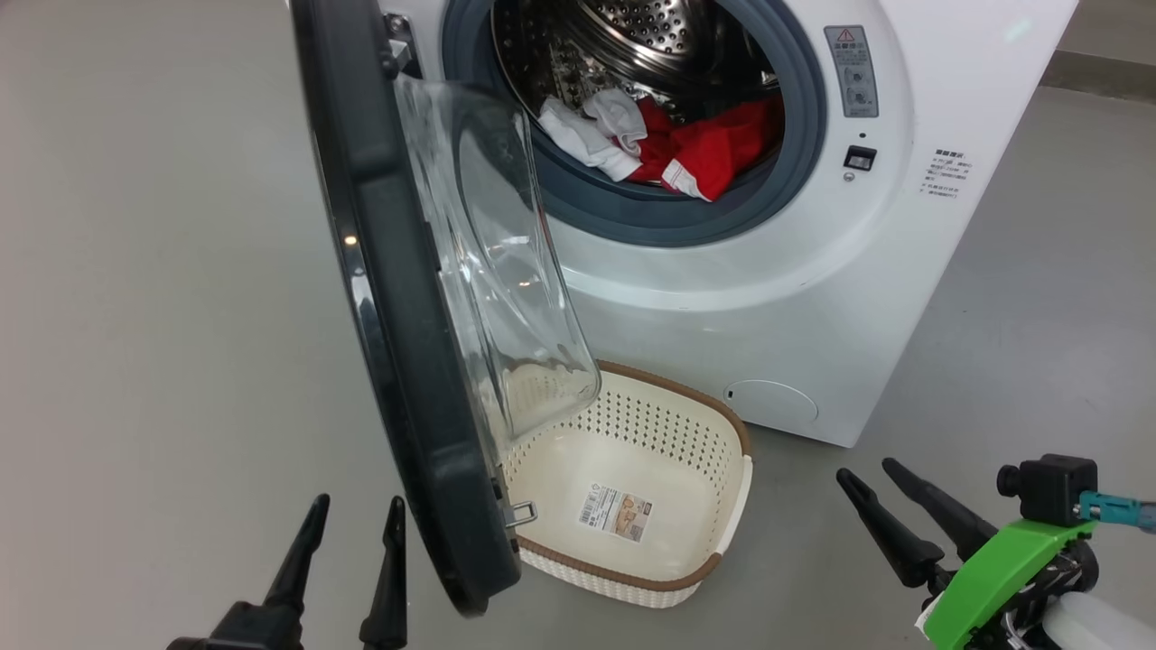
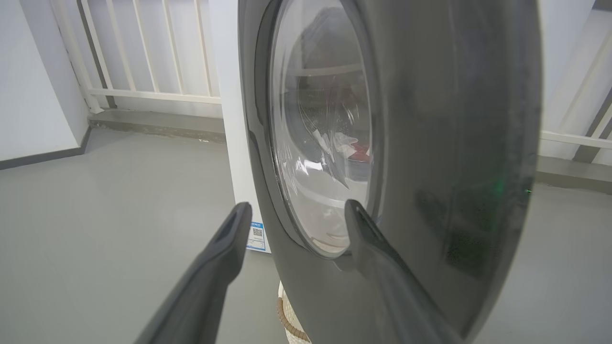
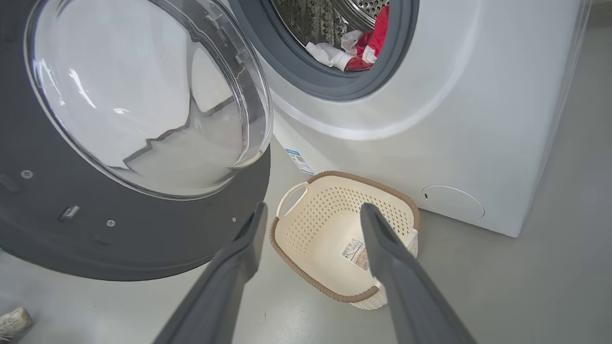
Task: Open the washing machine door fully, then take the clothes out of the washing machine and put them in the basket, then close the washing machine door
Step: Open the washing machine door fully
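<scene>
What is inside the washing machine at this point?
Inside the washing machine, the clothes, red with white parts, lie bunched at the bottom front of the steel drum, behind the grey gasket. Whatever lies under or behind that heap is covered.

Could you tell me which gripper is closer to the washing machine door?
The left gripper, just beside the door's black rim; the right gripper sits beyond the basket.
</scene>
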